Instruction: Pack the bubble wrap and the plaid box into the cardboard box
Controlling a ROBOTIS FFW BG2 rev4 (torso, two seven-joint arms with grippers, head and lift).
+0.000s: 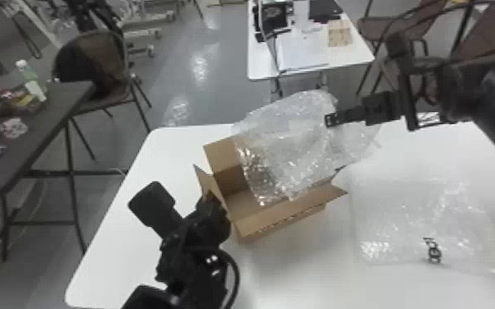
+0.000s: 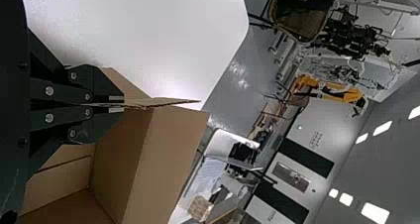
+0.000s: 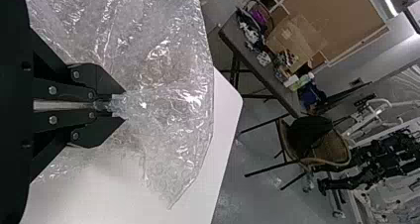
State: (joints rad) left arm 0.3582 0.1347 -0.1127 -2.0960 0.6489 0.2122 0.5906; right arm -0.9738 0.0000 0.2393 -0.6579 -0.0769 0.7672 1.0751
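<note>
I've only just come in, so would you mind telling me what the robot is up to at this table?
It seems to be packing the cardboard box. The left gripper is pinching one of its open flaps, while the right gripper holds a sheet of bubble wrap that hangs over the opening, its lower part dipping inside. Another clear sheet lies flat on the white table, outside the box.

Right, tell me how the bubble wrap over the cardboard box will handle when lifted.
The bubble wrap is probably floppy: it bunches where the right gripper pinches it. Thin and see-through, it is likely light for its size.
</note>
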